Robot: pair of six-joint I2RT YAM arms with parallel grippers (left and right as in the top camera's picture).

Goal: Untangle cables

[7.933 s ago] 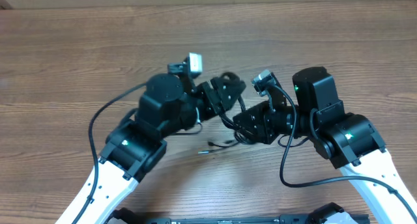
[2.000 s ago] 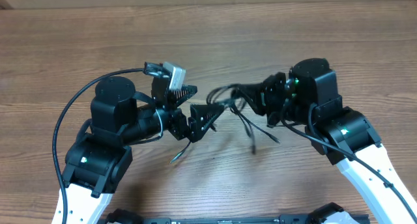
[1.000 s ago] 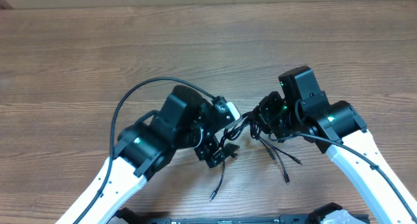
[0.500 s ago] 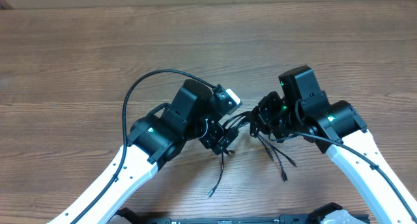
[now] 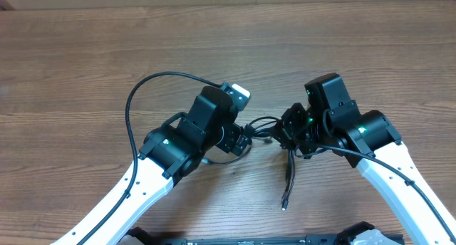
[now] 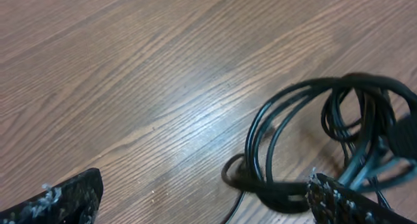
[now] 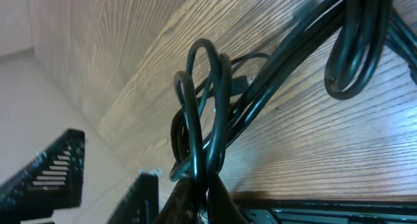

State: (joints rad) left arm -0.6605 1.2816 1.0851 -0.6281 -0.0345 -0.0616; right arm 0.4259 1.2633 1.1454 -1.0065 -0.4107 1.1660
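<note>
Overhead, right gripper [image 5: 288,129] pinching cables [image 5: 263,122], left gripper [image 5: 244,134] spread wide, facing it

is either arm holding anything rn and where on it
The right end effector is shut on the cables, pinching a bunch of looped strands in the tangle. The left end effector is open, holding nothing.

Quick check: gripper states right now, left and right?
Left gripper: open, gripping nothing.
Right gripper: shut on the cables.
</note>
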